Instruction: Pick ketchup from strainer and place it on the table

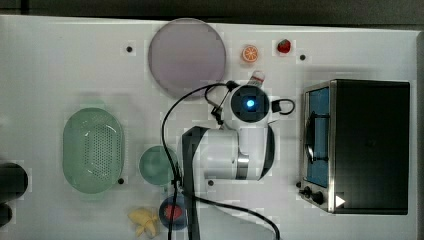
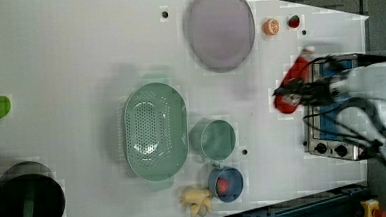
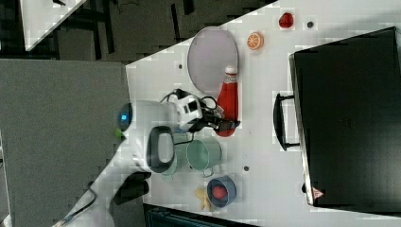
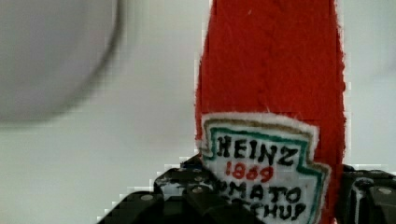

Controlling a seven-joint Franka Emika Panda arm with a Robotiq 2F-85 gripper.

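The ketchup (image 3: 228, 99) is a red bottle with a white cap, lying lengthways over the white table (image 1: 60, 65) between the lilac plate and the oven, cap toward the plate. My gripper (image 3: 226, 125) is shut on its base end, and the wrist view shows the ketchup (image 4: 271, 70) with a black finger pressed against each side of its label. The bottle is held up off the tabletop. In the left view the ketchup (image 2: 292, 81) sits at my gripper (image 2: 291, 91). The pale green strainer (image 1: 70, 145) stands far off at the top view's left with nothing in it.
A grey-lilac plate (image 1: 187, 56) lies close by the bottle's cap. A black toaster oven (image 1: 360, 145) stands at the top view's right. A teal bowl (image 1: 156, 165), a blue bowl (image 1: 172, 212) holding something red and a banana (image 1: 144, 222) sit near the arm's base. An orange slice (image 1: 250, 53) and a strawberry (image 1: 284, 46) lie beyond the plate.
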